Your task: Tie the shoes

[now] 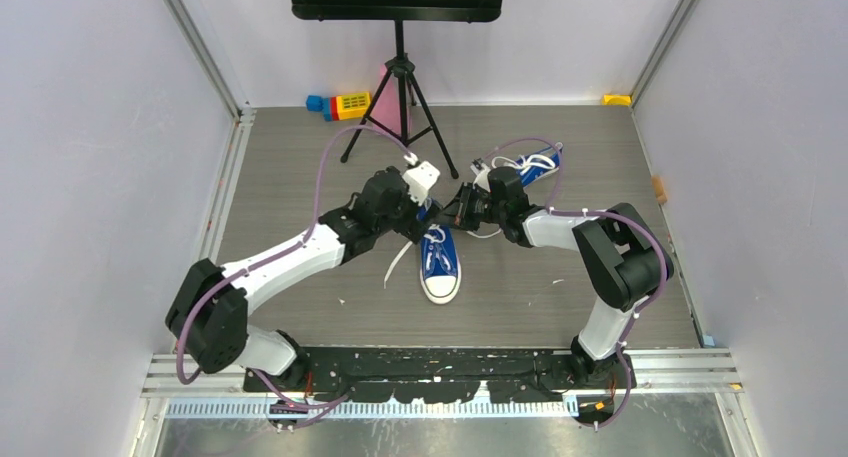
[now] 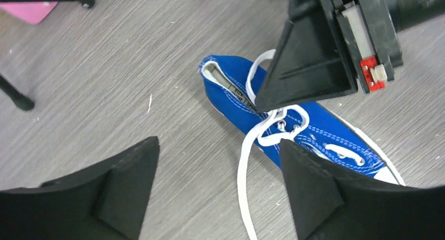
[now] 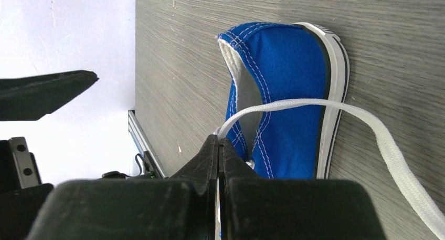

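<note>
The nearer of the two blue shoes (image 1: 440, 265) lies mid-table with its white toe cap toward the arm bases. The second shoe (image 1: 528, 164) lies behind it to the right. My left gripper (image 2: 218, 166) hovers open over the near shoe's (image 2: 320, 132) heel side. One loose white lace (image 2: 243, 182) runs down between its fingers (image 2: 315, 192) without touching them. My right gripper (image 3: 218, 145) is shut on the other lace (image 3: 294, 104), right at the shoe's (image 3: 283, 93) top eyelets. In the left wrist view its tip (image 2: 309, 66) sits at the lace crossing.
A black tripod stand (image 1: 400, 97) rises at the back with a pink object (image 1: 384, 89) behind its legs. Blue and yellow toy blocks (image 1: 340, 104) lie by the back wall. A small yellow piece (image 1: 617, 99) sits in the back right corner.
</note>
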